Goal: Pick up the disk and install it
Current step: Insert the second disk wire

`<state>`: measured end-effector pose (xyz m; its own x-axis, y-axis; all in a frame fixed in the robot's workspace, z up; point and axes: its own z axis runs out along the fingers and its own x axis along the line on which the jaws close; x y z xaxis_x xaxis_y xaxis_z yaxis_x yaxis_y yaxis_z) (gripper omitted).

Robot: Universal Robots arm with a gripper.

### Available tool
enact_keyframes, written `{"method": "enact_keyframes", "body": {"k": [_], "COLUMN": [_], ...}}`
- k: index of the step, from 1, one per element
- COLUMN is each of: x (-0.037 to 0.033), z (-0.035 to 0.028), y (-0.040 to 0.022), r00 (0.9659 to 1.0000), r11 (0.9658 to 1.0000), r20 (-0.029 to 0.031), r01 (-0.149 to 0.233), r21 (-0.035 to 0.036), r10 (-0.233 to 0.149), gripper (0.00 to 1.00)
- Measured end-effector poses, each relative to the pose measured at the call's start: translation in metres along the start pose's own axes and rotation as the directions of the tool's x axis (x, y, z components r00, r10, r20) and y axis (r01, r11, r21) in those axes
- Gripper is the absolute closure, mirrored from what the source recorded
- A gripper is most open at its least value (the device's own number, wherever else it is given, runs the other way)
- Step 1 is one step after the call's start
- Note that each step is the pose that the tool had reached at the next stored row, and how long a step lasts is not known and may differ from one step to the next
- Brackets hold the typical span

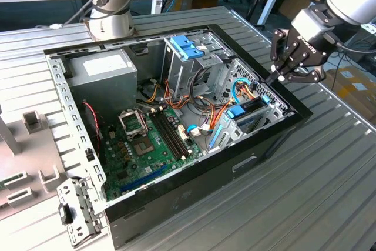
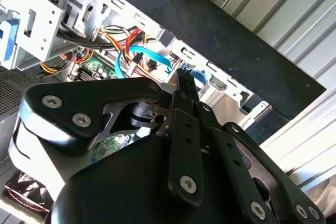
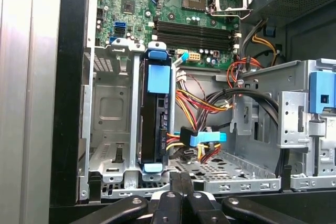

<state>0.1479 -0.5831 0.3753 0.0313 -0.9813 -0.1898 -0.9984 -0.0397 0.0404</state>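
The disk point(image 3: 151, 124) stands on edge in the drive cage at the front of the open computer case, a dark slab with blue plastic clips at both ends. In the exterior view the disk point(image 1: 251, 107) sits low in the case's right corner. My gripper point(image 1: 275, 77) hangs just above and outside that corner, over the black rim, fingers pointing down. Its fingers are shut together with nothing between them in both wrist views, and the gripper point(image 3: 181, 181) is apart from the disk. In the second wrist view the gripper point(image 2: 184, 80) tips point at the cage.
A blue data cable point(image 3: 205, 137) and orange and yellow power wires lie beside the disk. The motherboard point(image 1: 147, 139), a grey power-supply box point(image 1: 103, 72) and an upper bay with a blue latch point(image 1: 187, 47) fill the case. A loose metal bracket point(image 1: 76, 213) lies on the ribbed table point(image 1: 305, 192).
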Motion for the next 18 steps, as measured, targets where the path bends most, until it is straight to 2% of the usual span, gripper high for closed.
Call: {"method": "enact_keyframes", "body": {"k": [5,13,16,17,18], "x": [-0.0053,-0.0057,-0.0057,-0.0057,-0.0058], "z": [0.001,0.0011,0.0011,0.0011,0.0011], "y": [0.0009,0.0011,0.0011,0.0012,0.0012], "r00": [1.0,1.0,1.0,1.0,1.0], "r11": [1.0,1.0,1.0,1.0,1.0], "r20": [-0.0001,0.0,0.0,0.0001,0.0], "r01": [0.0,0.0,0.0,0.0,0.0], "r21": [0.0001,0.0001,0.0001,0.0001,0.0001], "r10": [0.0,0.0,0.0,0.0,0.0], "gripper": [0.89,0.89,0.7,0.7,0.64]}}
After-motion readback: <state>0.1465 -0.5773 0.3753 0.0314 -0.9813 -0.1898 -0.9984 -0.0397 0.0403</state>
